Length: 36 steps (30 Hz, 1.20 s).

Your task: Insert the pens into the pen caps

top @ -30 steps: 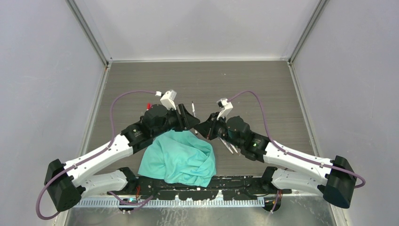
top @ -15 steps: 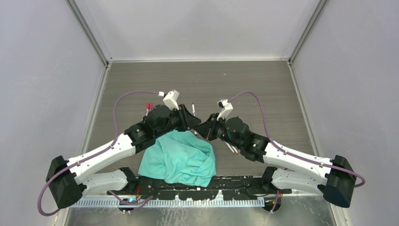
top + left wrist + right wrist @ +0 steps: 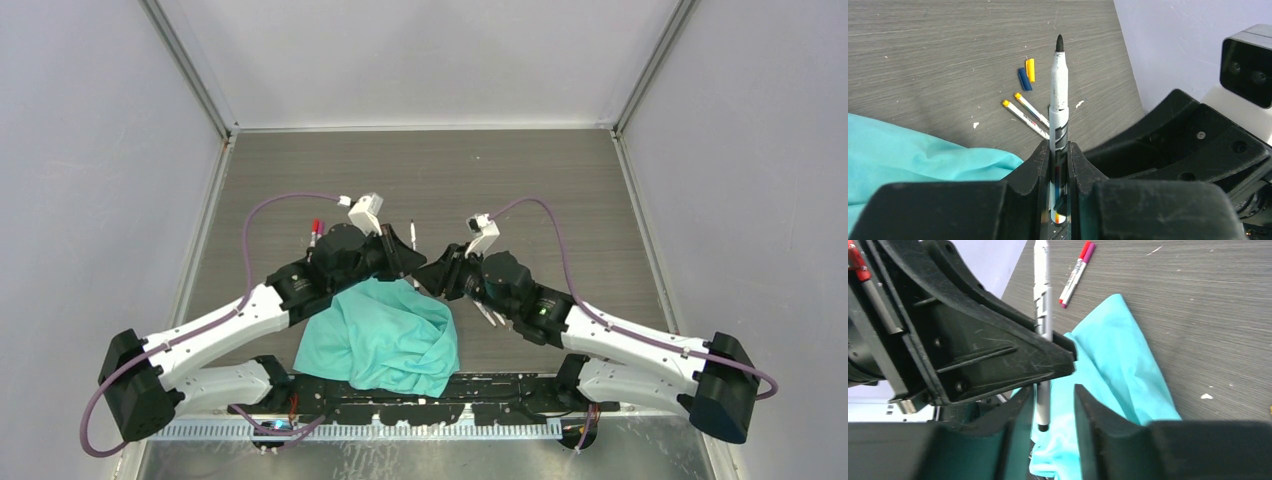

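Left gripper [image 3: 1059, 150] clamps the black-tipped pen [image 3: 1059, 90], tip protruding forward; right gripper [image 3: 1052, 395] gapes at its tail.

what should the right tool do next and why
Probably back away from the pen. The right tool is open, its fingers seemingly either side of the pen's lower end, while the left tool clamps the barrel further along, tip bare. Moving clear looks like the nearest step.
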Motion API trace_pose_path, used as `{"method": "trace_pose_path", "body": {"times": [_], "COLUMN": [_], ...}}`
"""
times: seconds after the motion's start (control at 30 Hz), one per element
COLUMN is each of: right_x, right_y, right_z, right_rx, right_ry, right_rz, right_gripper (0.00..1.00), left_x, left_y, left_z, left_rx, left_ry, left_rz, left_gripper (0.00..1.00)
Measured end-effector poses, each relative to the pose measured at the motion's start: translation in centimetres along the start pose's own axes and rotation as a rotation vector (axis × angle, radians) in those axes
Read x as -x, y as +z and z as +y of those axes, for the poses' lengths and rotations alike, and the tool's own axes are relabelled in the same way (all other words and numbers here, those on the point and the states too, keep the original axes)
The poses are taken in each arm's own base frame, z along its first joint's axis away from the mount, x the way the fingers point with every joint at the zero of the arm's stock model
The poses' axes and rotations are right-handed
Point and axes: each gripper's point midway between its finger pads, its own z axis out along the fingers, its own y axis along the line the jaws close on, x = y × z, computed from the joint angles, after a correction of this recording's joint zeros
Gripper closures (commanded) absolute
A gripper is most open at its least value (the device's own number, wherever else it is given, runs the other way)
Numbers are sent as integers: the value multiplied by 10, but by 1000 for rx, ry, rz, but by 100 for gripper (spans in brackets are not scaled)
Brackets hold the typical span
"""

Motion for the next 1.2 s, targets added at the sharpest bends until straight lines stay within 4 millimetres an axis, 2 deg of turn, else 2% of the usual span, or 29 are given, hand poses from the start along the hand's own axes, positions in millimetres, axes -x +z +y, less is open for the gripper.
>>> {"method": "trace_pose_path", "body": {"times": [0.1, 0.2, 0.37, 0.5, 0.67, 0.77, 0.93, 1.03, 1.2], "right_x": [0, 3, 10, 18, 39, 46, 45, 48, 65], "right_y": [-6, -12, -18, -20, -26, -31, -36, -38, -42], "right_z": [-6, -9, -15, -33, -60, -68, -77, -80, -97], "right_rx": [-13, -22, -25, -42, -64, -54, -65, -99, -262], "right_ry": [-6, -24, -42, -30, 7, 21, 31, 13, -20], "right_rz": [-11, -26, -44, -44, -55, -46, -5, 15, 20], "right_gripper": [34, 24, 17, 15, 15, 14, 15, 18, 25], "left_x": [-2, 2, 22, 39, 44, 33, 11, 7, 0], "left_y": [-3, -5, -8, -12, -19, -28, -48, -58, -65], "left_z": [0, 0, 6, 26, 42, 36, 14, 4, 13], "left_rx": [6, 20, 20, 25, -18, -105, -287, -358, -344], "left_ry": [16, 35, 49, 40, 66, 115, 221, 283, 374], "left_rz": [10, 14, 11, 26, 108, 191, 329, 365, 377], "left_gripper": [100, 100, 100, 100, 100, 100, 100, 100, 100]}}
